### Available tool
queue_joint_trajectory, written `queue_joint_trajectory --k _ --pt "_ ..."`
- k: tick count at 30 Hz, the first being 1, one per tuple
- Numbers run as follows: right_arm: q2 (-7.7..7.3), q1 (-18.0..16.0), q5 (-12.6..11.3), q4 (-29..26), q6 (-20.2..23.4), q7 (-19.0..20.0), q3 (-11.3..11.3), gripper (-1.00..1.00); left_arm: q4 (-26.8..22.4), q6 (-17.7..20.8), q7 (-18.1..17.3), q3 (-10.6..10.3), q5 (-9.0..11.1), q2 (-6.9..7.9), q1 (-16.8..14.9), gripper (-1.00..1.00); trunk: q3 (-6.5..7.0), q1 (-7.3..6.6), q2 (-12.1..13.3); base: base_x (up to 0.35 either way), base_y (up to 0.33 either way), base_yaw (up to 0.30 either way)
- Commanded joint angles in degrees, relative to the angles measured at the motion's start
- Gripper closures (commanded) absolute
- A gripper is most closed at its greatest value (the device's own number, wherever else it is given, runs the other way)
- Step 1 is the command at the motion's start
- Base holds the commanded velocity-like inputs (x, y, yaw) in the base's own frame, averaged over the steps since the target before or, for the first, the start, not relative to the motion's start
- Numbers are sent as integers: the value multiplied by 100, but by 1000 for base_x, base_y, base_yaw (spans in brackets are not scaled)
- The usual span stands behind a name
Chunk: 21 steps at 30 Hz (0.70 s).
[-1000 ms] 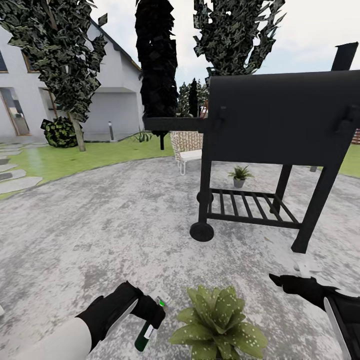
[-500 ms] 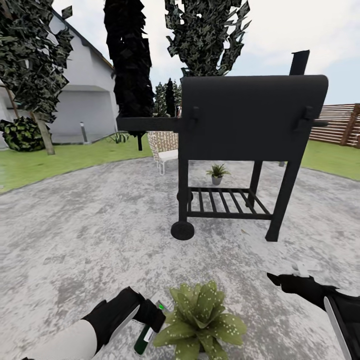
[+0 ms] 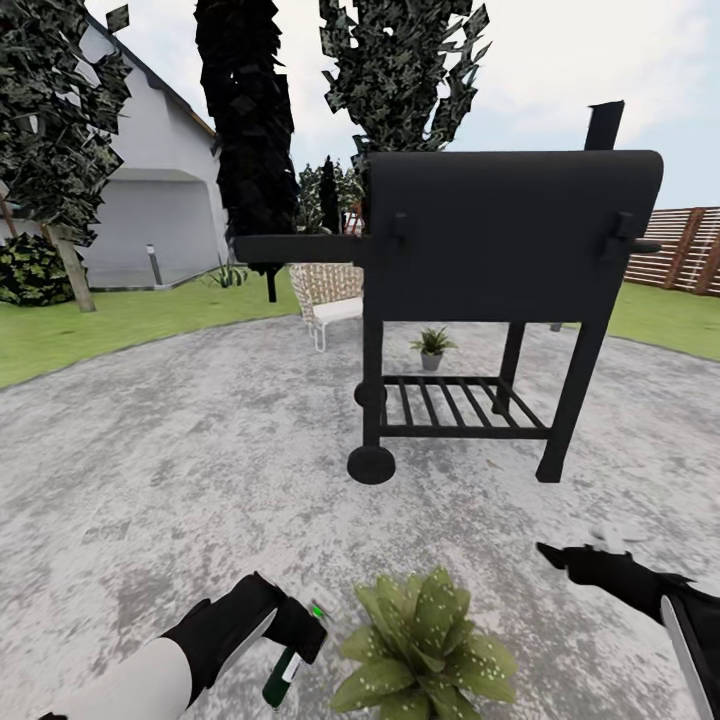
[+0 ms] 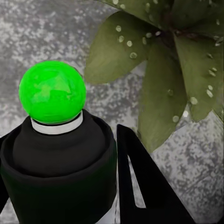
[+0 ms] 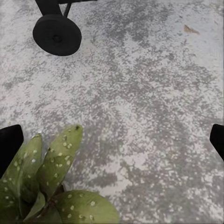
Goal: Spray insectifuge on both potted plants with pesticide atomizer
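My left gripper (image 3: 297,632) is shut on the pesticide atomizer (image 3: 281,678), a dark green bottle held low at the picture's bottom left. Its spray head (image 4: 52,91) glows green above the black neck (image 4: 58,158), with one dark finger (image 4: 140,186) beside it. The head faces the broad white-speckled potted plant (image 3: 425,650), whose leaves (image 4: 161,70) lie just beyond the nozzle. The thinner-leaved potted plant (image 3: 432,345) stands in a grey pot far off, behind the grill. My right gripper (image 3: 560,553) hovers open to the right of the speckled plant (image 5: 51,186).
A tall black barbecue grill (image 3: 500,240) on legs and a wheel (image 5: 57,33) stands mid-patio ahead. A wicker chair (image 3: 328,290) sits behind it. Grey stone patio (image 3: 180,450) spreads around, with lawn, trees, a white house at left and a slatted fence (image 3: 685,245) at right.
The whole view has swung to the right, so the camera moved. My left gripper keeps the atomizer beside the speckled plant. The right gripper has held its place.
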Motion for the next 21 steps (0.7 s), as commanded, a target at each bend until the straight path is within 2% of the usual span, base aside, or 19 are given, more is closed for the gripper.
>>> queue_joint_trajectory --k 1,3,7,9,12,14,16,18,19,20,21 --pt "-1 0 -3 0 7 24 -48 -100 0 0 149 0 2 -2 1 100 0 0 0 41 32 0" --pt "-1 1 2 0 8 37 -76 -100 0 -6 284 0 6 -12 4 100 0 0 0 13 10 0" --pt "-1 0 -1 0 -5 48 -85 -100 11 -1 334 4 10 -23 5 100 0 0 0 1 1 0" --pt "-1 -2 2 0 -6 57 -91 -100 283 -20 313 -40 0 -66 7 100 0 0 0 0 0 0" --pt "-1 0 -1 0 -6 58 -92 -100 406 -46 332 -18 -5 -78 5 100 0 0 0 0 0 0" --pt "-1 -1 -2 0 -6 58 -92 -100 365 -51 340 -7 -1 -79 3 100 0 0 0 0 0 0" --pt "-1 0 3 0 -6 58 -92 -100 -101 16 324 -1 0 -94 -36 100 0 0 0 0 0 0" --pt "-1 1 0 0 -6 58 -92 -100 -532 395 381 -1 1 -99 -132 100 0 0 0 0 0 0" --pt "-1 -3 2 0 -6 58 -95 -100 -650 592 517 -1 2 -126 -173 100 0 0 0 0 0 0" --pt "-4 -1 1 0 -6 58 -98 -100 -651 702 634 -1 5 -195 -231 100 0 0 0 0 0 0" --pt "-8 0 -1 0 -19 64 -100 -100 -482 985 792 0 9 -353 -452 100 0 0 0 0 0 0"
